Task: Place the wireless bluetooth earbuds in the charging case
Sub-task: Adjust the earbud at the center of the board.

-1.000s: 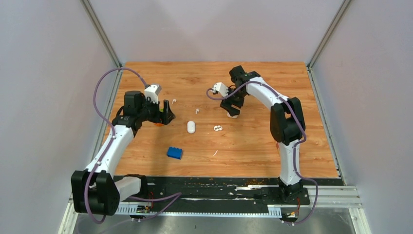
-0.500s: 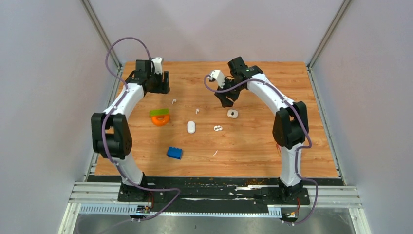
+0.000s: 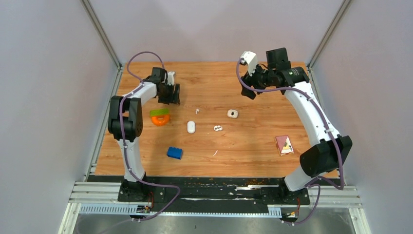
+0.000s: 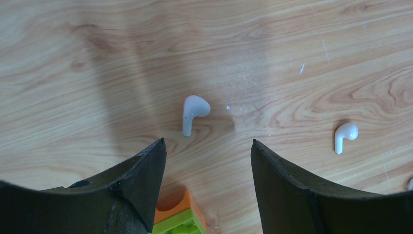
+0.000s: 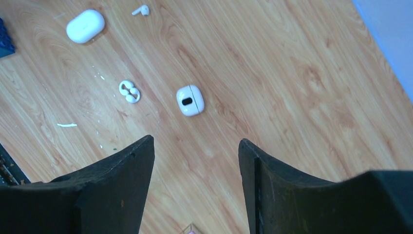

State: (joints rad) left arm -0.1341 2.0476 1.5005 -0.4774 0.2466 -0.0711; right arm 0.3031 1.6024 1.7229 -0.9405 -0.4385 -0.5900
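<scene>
A white stemmed earbud (image 4: pixel 194 112) lies on the wood just ahead of my left gripper (image 4: pixel 208 142), which is open and empty above it; in the top view that gripper (image 3: pixel 170 94) hides this earbud. A second earbud (image 4: pixel 345 135) lies to its right and also shows in the top view (image 3: pixel 197 111). A pair of small white earbuds (image 3: pixel 217 128) lies mid-table. A white oval case (image 3: pixel 191 126) and a small white case with a dark oval (image 3: pixel 232 113) lie near them. My right gripper (image 3: pixel 247 89) is open, empty and high at the back; its wrist view (image 5: pixel 196 140) looks down on the small case (image 5: pixel 190 100).
An orange ring with a green brick (image 3: pixel 159 117) sits just near of my left gripper. A blue toy brick (image 3: pixel 175 152) lies front centre. A pink card (image 3: pixel 284 145) lies at the right. A small white sliver (image 3: pixel 215 153) lies near the front. Walls enclose the table.
My right gripper left the small white case on the table and rose to the back right. My left arm swung to the back, then came down over the left earbud.
</scene>
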